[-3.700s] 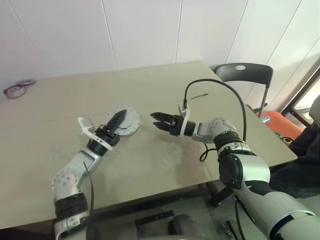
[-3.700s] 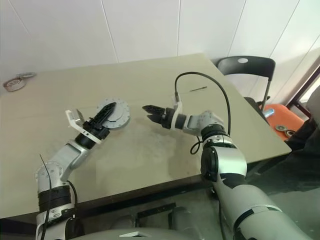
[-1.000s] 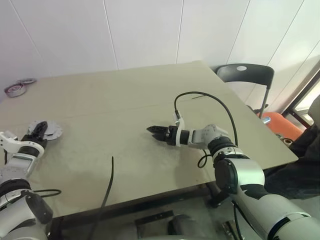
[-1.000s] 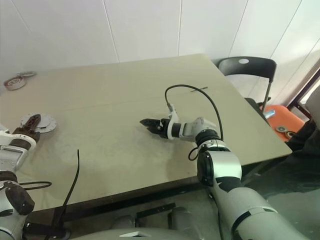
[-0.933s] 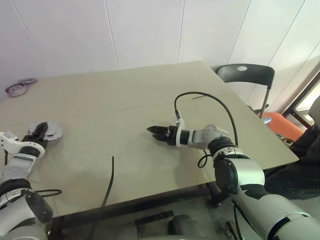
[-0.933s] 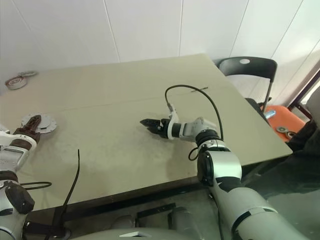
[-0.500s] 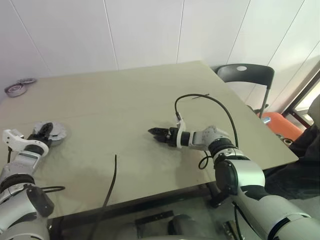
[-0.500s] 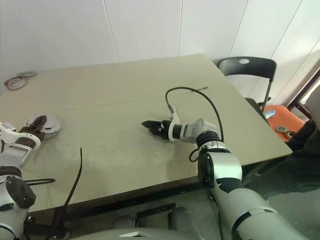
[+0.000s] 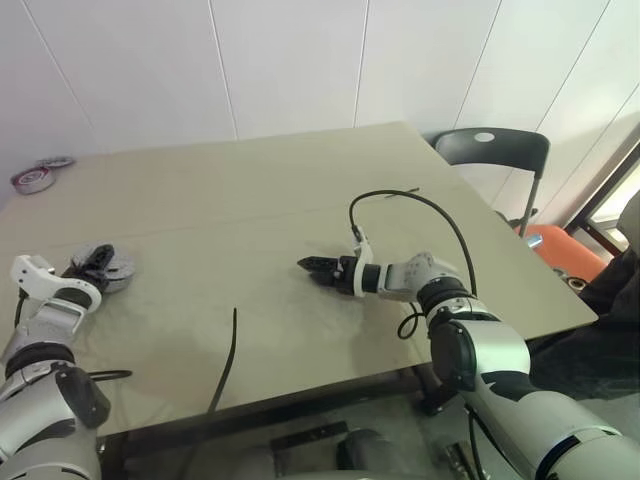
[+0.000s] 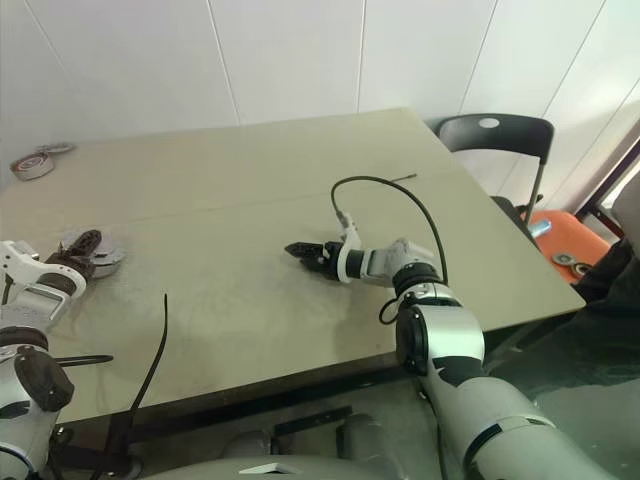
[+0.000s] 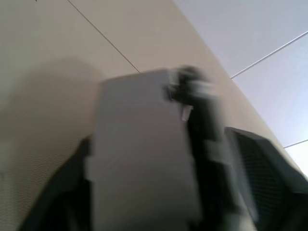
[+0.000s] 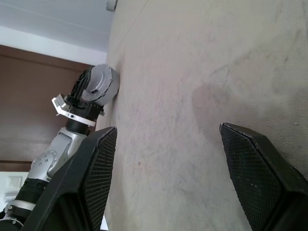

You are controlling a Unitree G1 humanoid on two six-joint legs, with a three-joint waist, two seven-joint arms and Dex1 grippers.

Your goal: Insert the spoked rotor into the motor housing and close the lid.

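Note:
A flat grey round disc, the lid (image 9: 115, 272), sits at the table's far left edge. My left gripper (image 9: 93, 260) is right at it, and in the left wrist view the grey lid (image 11: 144, 154) is close up and blurred. The right wrist view shows this lid (image 12: 101, 83) with a thick grey side, and what lies under it is hidden. My right gripper (image 9: 308, 265) is open and empty just above mid-table. A small round piece with a reddish ring (image 9: 30, 181), possibly the motor housing, lies far back left. The spoked rotor is hidden or out of view.
A second small round piece (image 9: 56, 161) lies beside the reddish one, too small to make out. A black cable (image 9: 222, 365) hangs over the table's near edge. A dark chair (image 9: 488, 150) and an orange object (image 9: 560, 248) stand past the table's right side.
Since the earliest frames my left arm has carried the grey disc from mid-table to the far left edge. Over the last second it shifted slightly there. The right gripper stayed put.

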